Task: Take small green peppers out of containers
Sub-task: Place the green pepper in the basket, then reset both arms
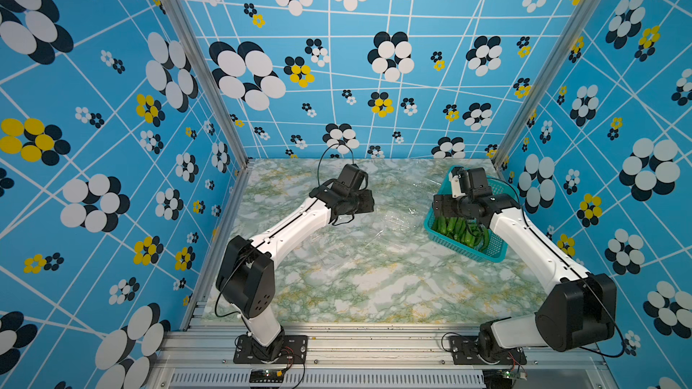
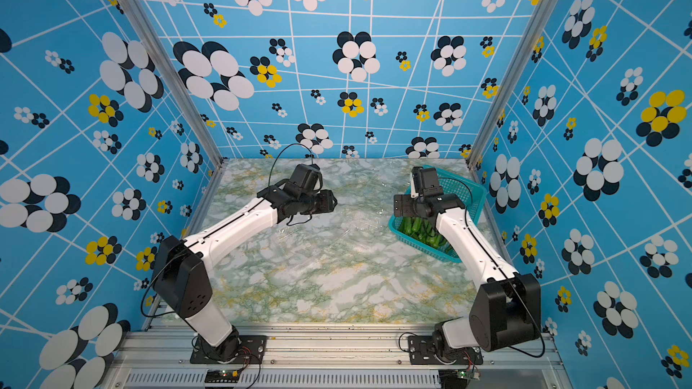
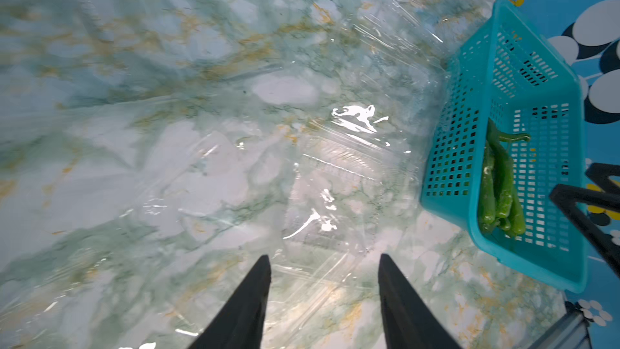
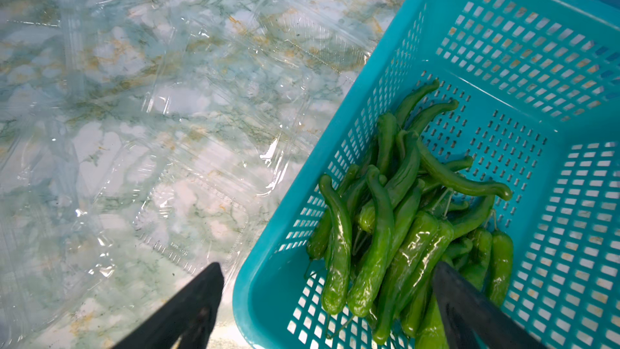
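"Small green peppers, where are they?"

"Left to right: my left gripper hangs half-spread and empty above the thin, ribbed, clear clamshell containers lying flat on the marbled table. I see no pepper in them. The glossy, curved peppers are heaped in the teal perforated basket."

"And the right gripper?"

"I hold it astride the basket's rim, jaws wide, gripping nothing. It is placed, I judge, for dropping."

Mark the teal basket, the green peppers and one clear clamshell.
teal basket (image 4: 520, 45): right wrist view, perforated side wall.
small green peppers (image 4: 379, 229): right wrist view, mid-pile pepper body.
clear clamshell container (image 4: 194, 216): right wrist view, flat base.
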